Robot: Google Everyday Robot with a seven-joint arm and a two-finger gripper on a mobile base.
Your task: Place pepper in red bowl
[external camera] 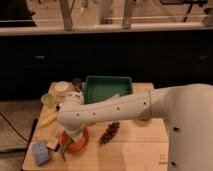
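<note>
The red bowl sits near the table's front left, partly covered by my arm. The pepper shows as a slender green strip at the bowl's left rim, pointing down toward the table. I cannot tell if it rests on the rim or is held. My gripper is directly over the bowl's left part, at the end of the white arm that reaches in from the right. The wrist hides most of it.
A green tray stands at the back middle. A white round container, a pale green cup and a yellow long item are at the left. A blue sponge lies front left, and a dark brown clump lies right of the bowl.
</note>
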